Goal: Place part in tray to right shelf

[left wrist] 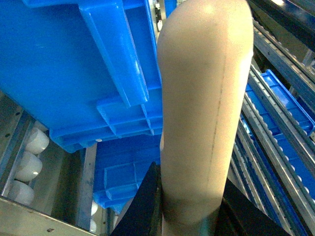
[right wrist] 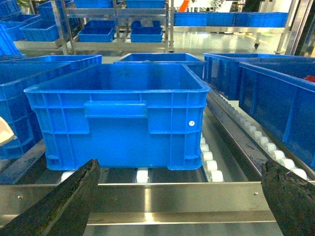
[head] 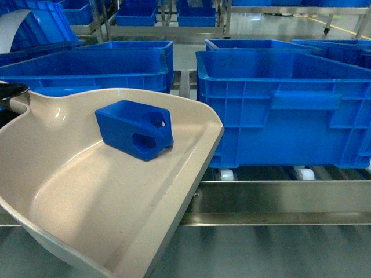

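Plainly, our left jaws (left wrist: 189, 216) clench the cream tray (head: 69, 191) by its stub handle, the blue part (head: 134, 128) lying inside it, ahead of them. Our right jaws (right wrist: 179, 201) gape, facing a blue crate (right wrist: 118, 110) on the right shelf (right wrist: 147, 196).

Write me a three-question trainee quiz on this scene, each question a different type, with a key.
1. True or false: the blue part lies inside the cream tray.
2. Multiple choice: what does the left tool grip? A) the part B) the tray's handle C) a crate rim
3. Fill in: the right tool is ____, facing the large blue crate on the steel shelf.

Key:
1. True. The part rests on the tray's floor, near its back rim.
2. B. The dark fingers close on the handle's base in the left wrist view.
3. Open. Its two fingers stand wide apart with nothing between them.
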### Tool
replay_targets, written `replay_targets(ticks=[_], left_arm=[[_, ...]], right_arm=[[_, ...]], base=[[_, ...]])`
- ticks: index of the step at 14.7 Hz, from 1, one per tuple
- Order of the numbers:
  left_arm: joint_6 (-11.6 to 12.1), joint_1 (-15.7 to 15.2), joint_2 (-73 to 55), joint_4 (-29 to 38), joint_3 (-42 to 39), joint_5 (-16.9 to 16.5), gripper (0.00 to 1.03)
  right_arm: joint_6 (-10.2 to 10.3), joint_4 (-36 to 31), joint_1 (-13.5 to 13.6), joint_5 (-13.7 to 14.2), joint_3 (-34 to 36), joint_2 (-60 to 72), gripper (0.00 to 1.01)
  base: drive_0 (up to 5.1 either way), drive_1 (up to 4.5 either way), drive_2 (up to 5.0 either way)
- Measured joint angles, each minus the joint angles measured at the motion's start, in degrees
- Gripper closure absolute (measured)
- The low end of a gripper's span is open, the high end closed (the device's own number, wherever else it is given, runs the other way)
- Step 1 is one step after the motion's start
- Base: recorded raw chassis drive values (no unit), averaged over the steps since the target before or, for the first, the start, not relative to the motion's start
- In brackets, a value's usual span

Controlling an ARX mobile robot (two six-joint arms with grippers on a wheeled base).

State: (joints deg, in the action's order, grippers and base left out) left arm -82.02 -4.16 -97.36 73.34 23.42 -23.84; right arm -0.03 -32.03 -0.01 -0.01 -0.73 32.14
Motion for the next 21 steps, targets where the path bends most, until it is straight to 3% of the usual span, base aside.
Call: replay_targets(ticks=[4, 5, 6, 7, 9, 11, 14, 15, 17, 19, 21], left_arm=[[0.00, 0.00, 0.00, 0.00, 0.00, 0.00, 0.85], [1.14, 0.11, 1.46, -4.85, 0.46, 0.98, 0.85], [5.14, 0.33, 7.21, -16.85, 1.40, 3.89, 0.85], [5.92, -0.17, 11.65, -17.81, 1.36, 2.89, 0.85], [0.55, -1.84, 11.37, -11.30, 1.27, 1.51, 0.86], [-4.66, -4.24, 13.75, -12.57, 1.77, 1.75, 0.86], [-4.94, -7.58, 13.16, -24.57, 14.80, 5.60, 0.86], [-3.76, -7.93, 10.45, -29.38, 21.18, 8.11, 0.86], [2.56, -6.58, 3.08, -39.69, 34.25, 14.49, 0.86], [12.11, -3.28, -6.03, -51.56, 49.62, 26.14, 0.86], [23.43, -0.07, -11.45, -54.01, 59.04, 35.56, 0.86]], right_arm=[[0.00, 0.00, 0.00, 0.00, 0.00, 0.00, 0.03], [0.00, 0.00, 0.00, 0.00, 0.00, 0.00, 0.03], [0.00, -0.04, 0.00, 0.00, 0.00, 0.00, 0.03], [0.00, 0.02, 0.00, 0.02, 0.00, 0.00, 0.03], [0.00, 0.00, 0.00, 0.00, 0.00, 0.00, 0.03], [0.00, 0.00, 0.00, 0.02, 0.00, 0.00, 0.03], [0.00, 0.02, 0.00, 0.00, 0.00, 0.00, 0.03], [0.00, 0.00, 0.00, 0.00, 0.00, 0.00, 0.03], [0.00, 0.00, 0.00, 0.00, 0.00, 0.00, 0.03], [0.00, 0.00, 0.00, 0.02, 0.00, 0.00, 0.03], [0.00, 0.00, 0.00, 0.00, 0.00, 0.00, 0.03]], base=[[0.0, 0.00, 0.0], [0.0, 0.00, 0.0], [0.0, 0.00, 0.0], [0.0, 0.00, 0.0], [0.0, 0.00, 0.0], [0.0, 0.00, 0.0], [0.0, 0.00, 0.0], [0.0, 0.00, 0.0], [0.0, 0.00, 0.0], [0.0, 0.00, 0.0], [0.0, 0.00, 0.0]])
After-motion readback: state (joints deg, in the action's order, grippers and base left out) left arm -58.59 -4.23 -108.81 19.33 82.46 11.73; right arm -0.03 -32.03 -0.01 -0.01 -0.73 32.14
